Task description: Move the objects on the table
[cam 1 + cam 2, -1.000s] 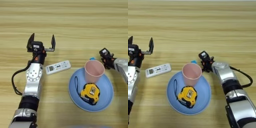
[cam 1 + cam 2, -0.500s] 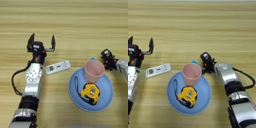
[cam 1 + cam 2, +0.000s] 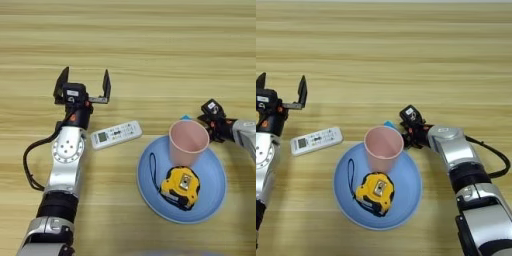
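A pale pink cup stands upright on the far part of a blue plate. Only a sliver of the blue block shows behind the cup's rim; the rest is hidden. The white remote lies flat on the table, left of the plate. My left gripper hovers open just beyond the remote's left end, fingers spread wide and holding nothing. My right gripper sits close against the cup's right side, at the plate's far right rim.
A yellow tape measure with a black strap lies on the plate in front of the cup. My left forearm runs down the table left of the remote. A black cable trails beside each arm.
My right gripper has drifted slightly nearer and to the right, beside the cup. The left arm, remote, cup and plate have not moved.
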Tool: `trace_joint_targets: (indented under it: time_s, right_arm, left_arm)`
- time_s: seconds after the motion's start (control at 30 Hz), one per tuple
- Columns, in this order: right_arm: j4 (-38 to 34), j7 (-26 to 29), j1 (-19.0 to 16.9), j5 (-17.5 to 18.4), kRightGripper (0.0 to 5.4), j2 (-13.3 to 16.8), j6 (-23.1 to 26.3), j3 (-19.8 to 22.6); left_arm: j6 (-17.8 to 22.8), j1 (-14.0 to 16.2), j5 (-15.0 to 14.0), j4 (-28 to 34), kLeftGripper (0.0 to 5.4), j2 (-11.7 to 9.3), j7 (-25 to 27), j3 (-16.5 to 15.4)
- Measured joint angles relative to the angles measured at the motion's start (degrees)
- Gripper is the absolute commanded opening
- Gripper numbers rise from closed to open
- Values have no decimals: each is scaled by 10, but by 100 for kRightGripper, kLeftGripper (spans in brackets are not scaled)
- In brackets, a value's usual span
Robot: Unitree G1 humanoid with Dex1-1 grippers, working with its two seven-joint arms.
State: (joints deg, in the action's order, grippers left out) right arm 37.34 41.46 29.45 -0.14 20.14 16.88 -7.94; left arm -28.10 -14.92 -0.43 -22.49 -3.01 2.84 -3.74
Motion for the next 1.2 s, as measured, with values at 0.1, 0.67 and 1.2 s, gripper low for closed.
trace_joint_targets:
  time_s: [0.1, 0.67, 1.2]
  right_arm:
    - [-1, 1, 0, 0, 251, 0, 0, -1]
    - [-4, 1, 0, -1, 140, 4, -1, -5]
    - [-42, -4, -12, 0, 140, 26, 19, 4]
  left_arm:
    - [0, 0, 0, 0, 540, 0, 0, 0]
    - [-4, -7, 0, -9, 540, 0, 0, 0]
    - [-11, -13, 0, -17, 540, 0, 0, 0]
